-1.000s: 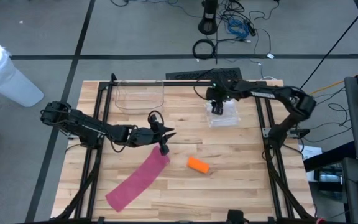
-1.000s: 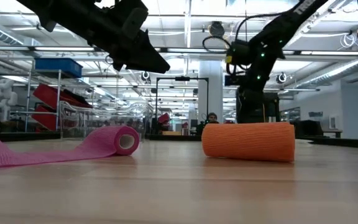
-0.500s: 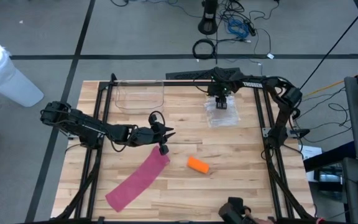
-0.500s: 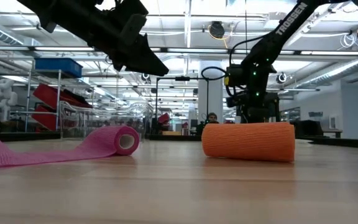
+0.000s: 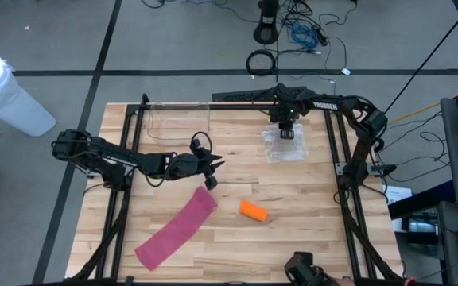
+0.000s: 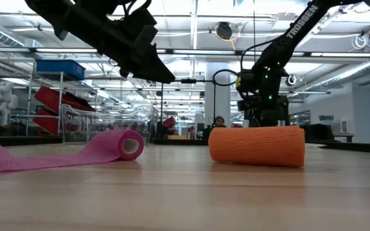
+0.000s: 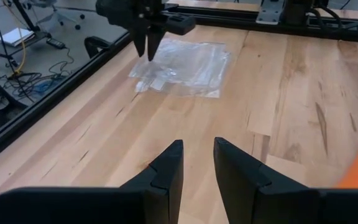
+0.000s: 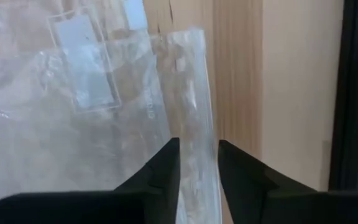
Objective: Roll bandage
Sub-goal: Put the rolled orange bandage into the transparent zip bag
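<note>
Nearest the front edge of the table [image 5: 293, 191], the pink bandage [image 5: 176, 229] is lying mostly unrolled, a long strip with only a small coil at its far end, and the orange bandage roll [image 5: 253, 210] is sitting fully wound just beside it to the right, the two apart. The left gripper [image 5: 211, 168] is hovering above and just behind the pink coil, touching nothing, its fingers parted by a narrow gap with nothing between them. Judging from this, the rolling is barely begun. The risk is that the coil, being loose and light, is likely to skid or unwind rather than turn if the fingers come down off-centre, and the strip could wander sideways and wind up as a cone. A wide sweep could also nudge the orange roll, which would roll away easily.

Farther back, the right gripper [image 5: 285, 129] is working at the clear plastic bag [image 5: 284, 145] near the far right of the table, its fingers narrowly parted with a fold of the film between them; whether they are actually pinching it I cannot tell. The slippery film may slide out. A clear plastic bin [image 5: 178, 122] is standing at the far left, well apart from both bandages, and nothing is blocking the path to the pink coil
</note>
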`<move>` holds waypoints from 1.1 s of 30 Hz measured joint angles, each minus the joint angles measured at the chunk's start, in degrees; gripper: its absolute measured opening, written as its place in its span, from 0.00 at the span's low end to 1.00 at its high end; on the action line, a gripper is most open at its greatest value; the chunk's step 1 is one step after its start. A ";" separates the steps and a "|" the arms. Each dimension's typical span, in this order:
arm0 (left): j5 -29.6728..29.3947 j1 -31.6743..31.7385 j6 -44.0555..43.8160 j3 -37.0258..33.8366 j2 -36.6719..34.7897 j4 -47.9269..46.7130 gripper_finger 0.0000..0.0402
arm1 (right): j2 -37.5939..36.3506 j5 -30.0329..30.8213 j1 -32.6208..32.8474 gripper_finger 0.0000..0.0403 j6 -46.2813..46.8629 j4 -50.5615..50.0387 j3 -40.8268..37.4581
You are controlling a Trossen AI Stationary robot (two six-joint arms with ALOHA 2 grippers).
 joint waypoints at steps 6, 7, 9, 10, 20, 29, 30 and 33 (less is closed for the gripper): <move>0.11 -0.01 0.01 0.00 0.00 0.00 0.24 | 0.00 -0.28 0.00 0.07 -0.63 -0.01 0.00; 0.13 -0.01 0.01 0.00 0.00 0.00 0.24 | 0.00 -0.31 0.01 0.04 -0.64 -0.01 0.00; 0.13 -0.01 0.01 0.00 0.00 0.00 0.24 | 0.00 -0.36 0.02 0.01 -0.62 -0.01 0.00; 0.13 -0.02 0.01 0.00 0.00 0.00 0.24 | 0.00 -0.34 0.00 0.02 -0.50 -0.01 0.00; 0.13 -0.05 -0.08 0.00 0.00 0.00 0.24 | 0.00 -0.30 0.16 0.00 0.27 -1.93 0.00; 2.59 -0.05 0.12 0.00 0.00 -0.85 0.24 | -6.04 3.05 7.90 0.00 -10.83 -5.53 -0.07; 3.92 -0.05 0.56 0.00 0.00 -1.28 0.24 | -7.46 3.01 9.51 0.00 -12.65 -5.55 -0.07; 6.09 -0.14 1.02 0.00 -0.02 -1.92 0.24 | -12.05 2.90 14.64 0.00 -15.75 -5.65 -0.07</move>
